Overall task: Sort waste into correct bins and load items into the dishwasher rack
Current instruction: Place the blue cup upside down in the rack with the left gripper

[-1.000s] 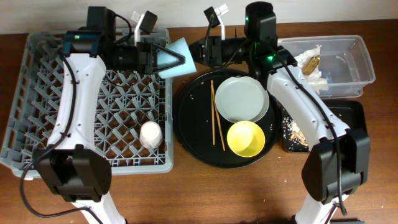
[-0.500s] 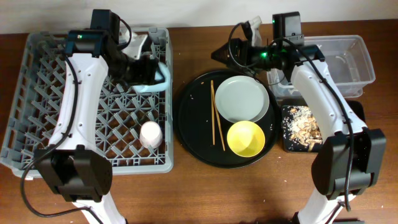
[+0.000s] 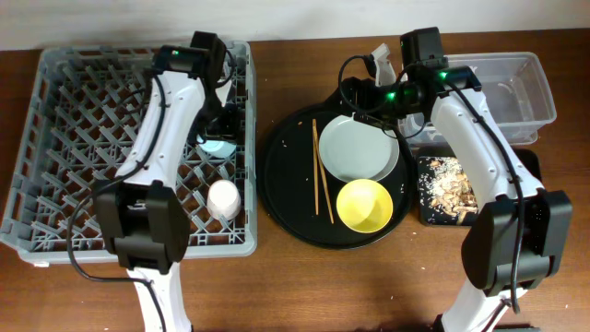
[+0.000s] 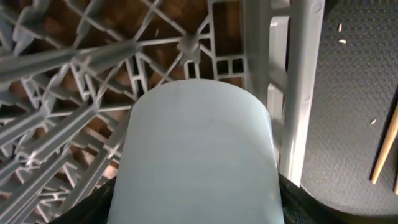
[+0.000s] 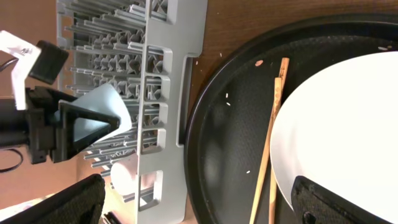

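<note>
One small light-blue plastic cup (image 4: 199, 155) pinched across side walls by left pincer (image 3: 221, 136); large grey pegged plastic rack (image 4: 298, 93) directly below pincer. Cup likely light, stiff, smooth, slip-prone; mid-wall hold suits. Right pincer (image 3: 364, 97) spread, empty.

Brown wooden table (image 3: 304, 286), pale wall (image 3: 277, 14)

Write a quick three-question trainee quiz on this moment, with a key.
1. True or false: the yellow bowl sits in the dishwasher rack.
2. The left end effector holds: A) a napkin, B) the light-blue cup, C) a snack wrapper.
3. What lies in the shallow black rectangular tray?
Key: 1 false; 2 B; 3 food scraps.
</note>
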`<move>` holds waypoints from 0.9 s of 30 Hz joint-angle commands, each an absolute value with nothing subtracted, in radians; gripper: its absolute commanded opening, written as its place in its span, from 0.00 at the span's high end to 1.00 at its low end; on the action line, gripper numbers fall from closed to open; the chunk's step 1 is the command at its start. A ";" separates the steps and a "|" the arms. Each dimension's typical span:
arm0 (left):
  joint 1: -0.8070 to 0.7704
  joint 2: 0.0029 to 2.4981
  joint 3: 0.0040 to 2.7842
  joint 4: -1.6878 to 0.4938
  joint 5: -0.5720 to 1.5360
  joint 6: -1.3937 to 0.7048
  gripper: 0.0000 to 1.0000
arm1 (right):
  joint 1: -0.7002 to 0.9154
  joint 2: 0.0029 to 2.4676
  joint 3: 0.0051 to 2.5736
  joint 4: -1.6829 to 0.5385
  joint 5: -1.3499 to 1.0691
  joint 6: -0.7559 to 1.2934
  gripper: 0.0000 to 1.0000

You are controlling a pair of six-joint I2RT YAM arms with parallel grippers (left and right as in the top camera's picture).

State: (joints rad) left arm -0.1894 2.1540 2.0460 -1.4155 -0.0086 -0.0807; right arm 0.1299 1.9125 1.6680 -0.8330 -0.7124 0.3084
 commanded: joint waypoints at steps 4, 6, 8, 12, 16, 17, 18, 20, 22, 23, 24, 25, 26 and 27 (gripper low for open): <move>-0.194 2.189 2.057 -1.405 -0.023 -0.097 0.17 | 0.131 1.905 1.672 -0.836 -0.694 0.291 0.04; -0.194 2.189 2.057 -1.404 -0.023 -0.097 0.07 | 0.131 1.905 1.672 -0.837 -0.694 0.291 0.03; -0.194 2.189 2.058 -1.404 -0.023 -0.098 0.05 | 0.131 1.905 1.672 -0.839 -0.694 0.291 0.04; -0.194 2.189 2.058 -1.399 -0.022 -0.099 0.06 | 0.131 1.905 1.672 -0.842 -0.694 0.291 0.03; -0.194 2.189 2.186 -1.446 -0.002 -0.101 0.06 | 0.131 1.897 1.675 -0.847 -0.694 0.264 0.14; -0.194 2.189 2.239 -1.465 0.011 -0.100 0.06 | 0.131 1.888 1.678 -0.858 -0.675 0.262 0.18; -0.194 2.189 2.306 -1.487 0.036 -0.100 0.06 | 0.131 1.877 1.680 -0.873 -0.649 0.262 0.20; -0.194 2.189 2.447 -1.518 0.159 -0.082 0.05 | 0.131 1.821 1.686 -0.934 -0.536 0.261 0.20; -0.195 2.189 2.522 -1.536 0.272 -0.074 0.05 | 0.131 1.769 1.686 -0.986 -0.445 0.262 0.20; -0.197 2.189 2.539 -1.546 0.313 -0.074 0.06 | 0.131 1.733 1.686 -1.023 -0.388 0.263 0.20; -0.199 2.189 2.541 -1.556 0.338 -0.074 0.06 | 0.131 1.708 1.686 -1.049 -0.350 0.268 0.20; -0.205 2.189 2.539 -1.575 0.357 -0.074 0.06 | 0.130 1.670 1.686 -1.095 -0.285 0.270 0.20; -0.224 2.189 2.528 -1.597 0.356 -0.073 0.07 | 0.130 1.627 1.686 -1.152 -0.205 0.283 0.20; -0.253 2.189 2.521 -1.612 0.355 -0.060 0.08 | 0.130 1.597 1.686 -1.198 -0.146 0.309 0.20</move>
